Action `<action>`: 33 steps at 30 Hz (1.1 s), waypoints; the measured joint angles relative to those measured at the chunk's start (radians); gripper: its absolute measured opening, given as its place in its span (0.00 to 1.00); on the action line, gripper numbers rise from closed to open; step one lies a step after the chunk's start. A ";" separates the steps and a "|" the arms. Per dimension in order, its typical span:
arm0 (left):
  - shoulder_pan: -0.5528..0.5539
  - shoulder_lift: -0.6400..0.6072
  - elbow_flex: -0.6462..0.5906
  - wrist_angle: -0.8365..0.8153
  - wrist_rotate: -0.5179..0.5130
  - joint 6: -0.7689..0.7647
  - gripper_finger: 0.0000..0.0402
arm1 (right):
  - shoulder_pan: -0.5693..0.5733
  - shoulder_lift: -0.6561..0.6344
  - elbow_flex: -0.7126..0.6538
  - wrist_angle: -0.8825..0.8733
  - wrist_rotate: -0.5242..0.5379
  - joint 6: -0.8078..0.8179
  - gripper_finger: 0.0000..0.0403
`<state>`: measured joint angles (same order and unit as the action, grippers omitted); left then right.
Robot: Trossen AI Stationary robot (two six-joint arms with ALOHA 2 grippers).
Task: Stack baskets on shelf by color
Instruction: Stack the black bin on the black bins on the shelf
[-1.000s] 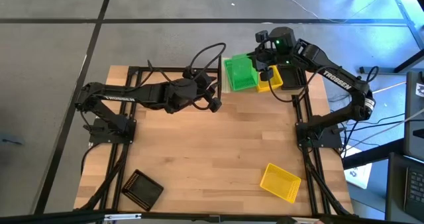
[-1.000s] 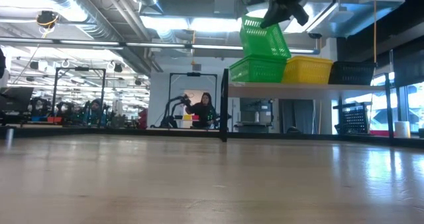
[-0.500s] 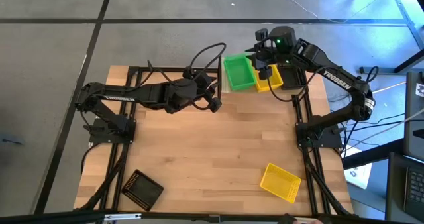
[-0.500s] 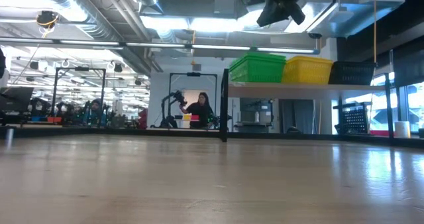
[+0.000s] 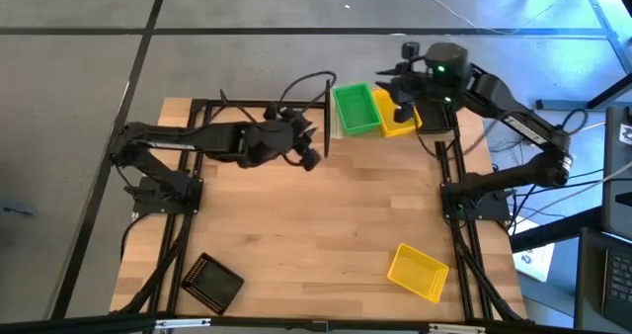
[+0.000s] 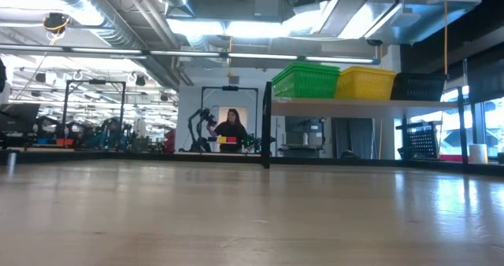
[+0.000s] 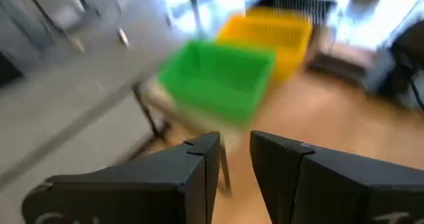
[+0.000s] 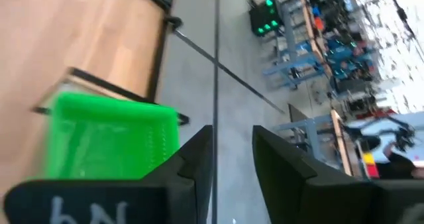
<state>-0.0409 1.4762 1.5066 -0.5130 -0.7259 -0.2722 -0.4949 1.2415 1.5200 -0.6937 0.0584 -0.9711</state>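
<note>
A: Right, risks from here? Right pincer (image 5: 400, 89) hangs above the shelf (image 6: 346, 103), fingers apart, empty. The green basket stack (image 5: 356, 110) sits just beside it, the yellow stack (image 6: 365, 83) under it.

B: A careless retreat could clip the green stack and knock it off the shelf. Left pincer (image 5: 310, 154), also parted and empty, is near that stack, table side.

A: Contents?

B: Only nested baskets visible. Loose yellow basket (image 5: 418, 272) and black basket (image 5: 213, 281) lie well apart from both pincers on the table (image 5: 296, 225).
</note>
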 joint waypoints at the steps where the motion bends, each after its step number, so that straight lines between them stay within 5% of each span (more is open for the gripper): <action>1: -0.004 -0.019 0.000 -0.072 0.032 -0.054 0.19 | 0.014 -0.016 0.000 -0.025 -0.005 0.005 0.27; 7: -0.034 -0.091 0.000 -0.393 0.357 -0.275 0.19 | 0.115 -0.086 0.000 -0.166 -0.008 0.084 0.27; 14: -0.197 -0.075 0.000 -0.653 0.695 -0.174 0.19 | 0.210 -0.127 0.000 -0.222 -0.009 0.249 0.27; 20: -0.373 -0.056 -0.051 -0.665 0.765 -0.202 0.19 | 0.268 -0.137 0.000 -0.230 -0.009 0.370 0.27; 33: -0.697 -0.056 -0.383 -0.306 0.793 -0.445 0.19 | 0.315 -0.146 0.000 -0.313 -0.192 0.472 0.27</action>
<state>-0.7383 1.4204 1.1239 -0.8193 0.0672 -0.7175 -0.1795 1.0958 1.5200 -1.0064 -0.1340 -0.4992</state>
